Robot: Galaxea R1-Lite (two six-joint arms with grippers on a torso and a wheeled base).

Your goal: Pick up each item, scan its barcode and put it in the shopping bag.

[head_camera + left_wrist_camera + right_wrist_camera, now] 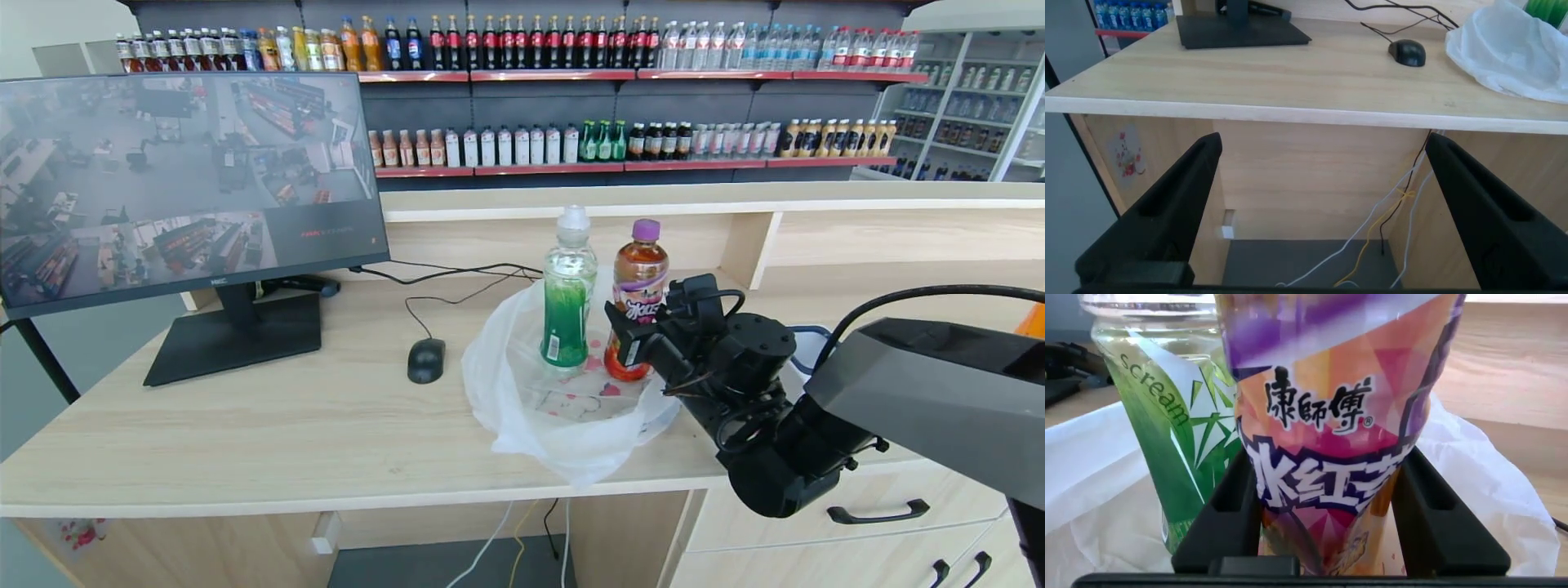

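Two bottles stand upright, side by side, in the white shopping bag [506, 384] on the counter [286, 425], centre frame: a green-label bottle [568, 302] and a purple-capped bottle [639, 278]. The right hand [622, 336] pinches the purple-capped bottle low down. The left hand [1323, 155], fingers spread, hangs below the counter edge.

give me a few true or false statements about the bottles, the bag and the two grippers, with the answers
1. The green-label bottle stands upright in the shopping bag. True.
2. The orange bottle has a white cap. False: its cap is purple; the white cap is on the green-label bottle.
3. The right gripper has its fingers on either side of the orange bottle. True.
4. The left gripper holds the mouse. False: it is open and empty, below the edge of the counter; the mouse lies on the counter beside the shopping bag.
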